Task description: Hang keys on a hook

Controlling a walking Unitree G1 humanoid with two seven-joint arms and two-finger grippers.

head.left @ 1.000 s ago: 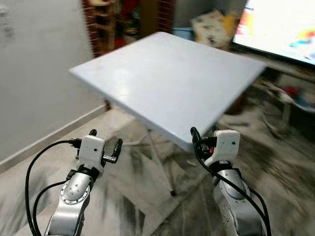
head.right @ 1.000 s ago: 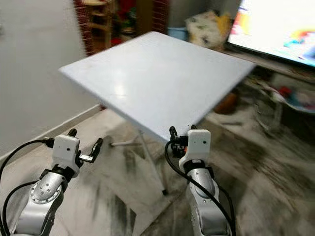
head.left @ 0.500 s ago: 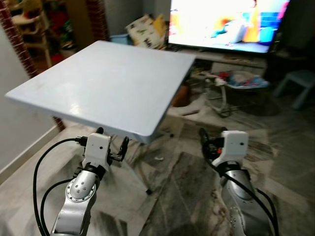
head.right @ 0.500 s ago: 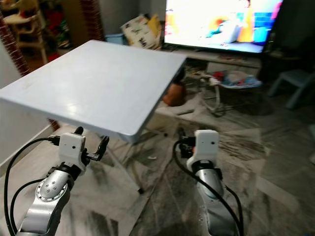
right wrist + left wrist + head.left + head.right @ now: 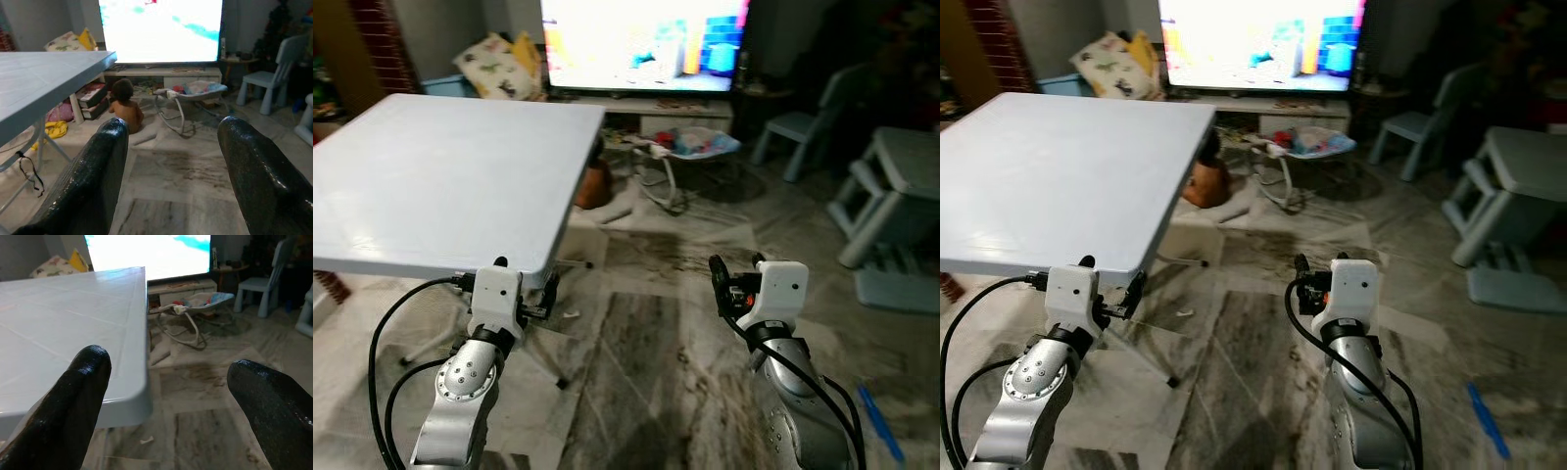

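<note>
So no keys and no hook anywhere that I can spot, which tells me the robot is most likely on the hunt for them, not at the hanging part yet. Both arms are tucked low in front of the body, the sort of carry pose that makes sense while walking around a room.

The left gripper (image 5: 524,286) sits at about 8 o'clock in the head view, right under the near edge of the white bench (image 5: 440,176), fingers spread wide with nothing between them. The right gripper (image 5: 736,272) is at roughly 4 o'clock over the marble floor (image 5: 656,343), also wide and carrying nothing. I'd guess they're kept wide so a grab can happen as soon as the keys turn up.

The bench top looks bare from here. Past it at 12 o'clock there's a bright TV (image 5: 641,39) on a low stand, with a baby bouncer (image 5: 690,147) on the floor in front of it. Over at 2 to 3 o'clock are a small blue chair (image 5: 808,122) and a pale kids' table (image 5: 901,166). The right wrist view also catches a small child (image 5: 124,105) sitting on the floor near the TV stand, so any move that way needs care.
</note>
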